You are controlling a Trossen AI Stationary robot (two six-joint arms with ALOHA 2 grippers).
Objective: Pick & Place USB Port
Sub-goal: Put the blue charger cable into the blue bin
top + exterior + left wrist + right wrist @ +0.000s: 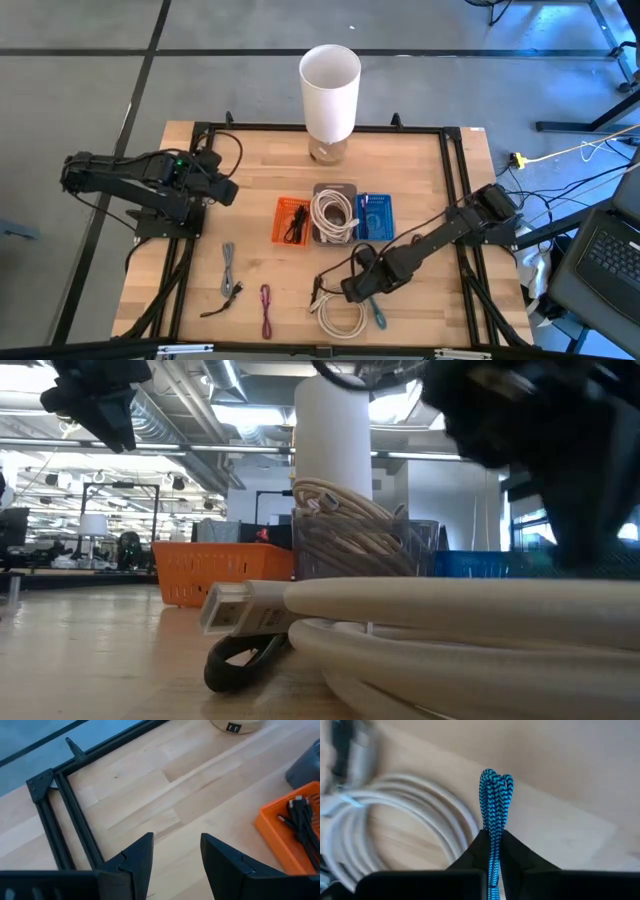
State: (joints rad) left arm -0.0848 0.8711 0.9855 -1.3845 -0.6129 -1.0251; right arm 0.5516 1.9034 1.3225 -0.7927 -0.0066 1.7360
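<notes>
Blue-and-black braided cable [495, 795], folded into a bundle, sits pinched between the fingers of the right end effector [493, 851]; the fingers are pressed together on it, the looped end sticking out past the tips. From above, this cable [379, 317] lies at the near edge of the wooden counter [260, 170], right beside a coiled white cable [341, 318], with the right end effector [366, 294] down over it.

White coil fills the foreground of the low view [460, 630], its plug pointing left, a dark cable end under it.

Mid-counter, three small bins in a row: orange bin [293, 221] holding a black cable, grey bin [334, 213] holding a coiled white cable, blue bin [376, 216] to the right of it. Behind them stands a tall white cylinder [330, 90] on a round base.

Near edge, left of the white coil: a grey cable [229, 272] and a magenta cable [267, 310], apart from each other.

Left end effector [176, 857] hangs above the left part of the counter, fingers spread, nothing between them. Its arm [140, 180] waits at the left side.
</notes>
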